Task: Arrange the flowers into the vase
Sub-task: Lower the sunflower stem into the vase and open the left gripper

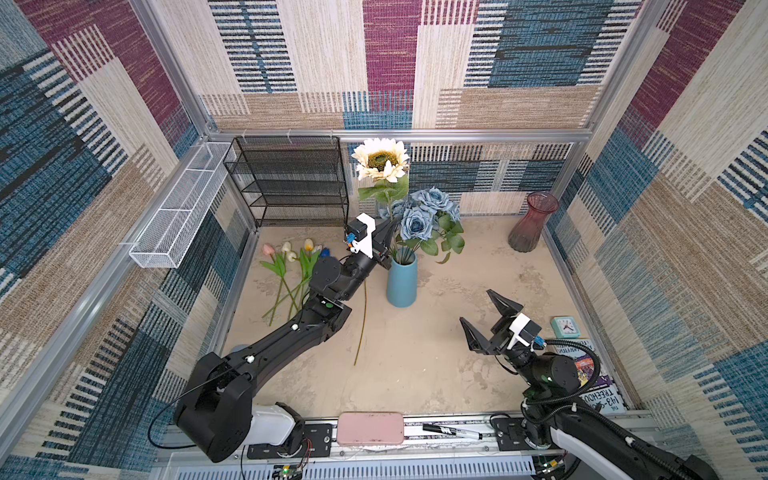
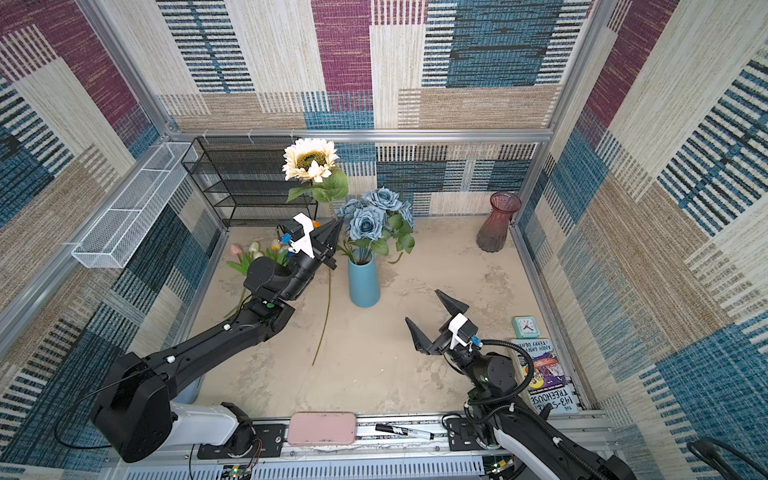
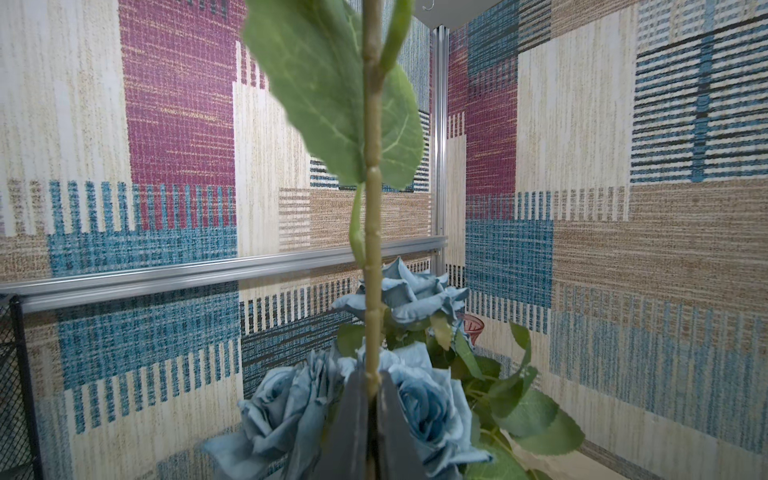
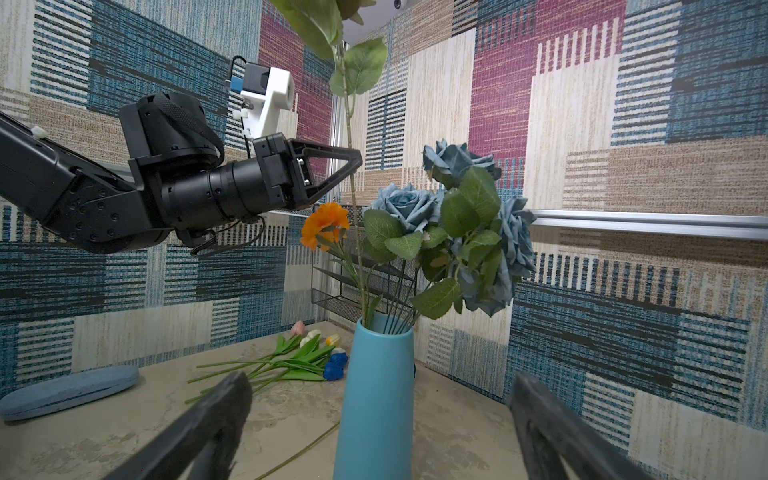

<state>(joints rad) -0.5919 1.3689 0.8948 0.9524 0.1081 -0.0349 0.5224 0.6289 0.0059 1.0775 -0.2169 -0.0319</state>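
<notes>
In both top views the cream sunflower [image 1: 380, 160] [image 2: 309, 160] stands high above the worktop [image 1: 436, 353]. It has pale petals round a dark, yellow-green centre, broad green leaves just under the head, and a long olive stem. My left claw [image 1: 392, 228] [image 2: 336, 228] is clamped on that stem a little below the leaves. It sits just beside the dusty-blue roses [image 1: 415, 224] standing in the blue vase [image 1: 402, 282]. The stem runs steeply, with the head up and toward the back wall and the foot down and toward the front. The foot is inside the vase, and I cannot tell whether it touches the bottom. My right claw [image 1: 476, 305] [image 2: 422, 305] hangs spread wide and empty, well apart on the right. The tulips [image 1: 291, 266] lie flat near the left wall.

My left wrist view misses the bloom. It shows the knobbly stem rising from between my pinched fingers [image 3: 353, 415], with a veined leaf [image 3: 332, 91] behind it and roses beyond.

My right wrist view cuts the head off too. It adds an orange flower [image 4: 326, 224], barely visible from above, whose stalk leads to the vase mouth. The sunflower stem drops to the vase's rim and goes out of sight there, and a separate stem shows low beside the vase's base.
</notes>
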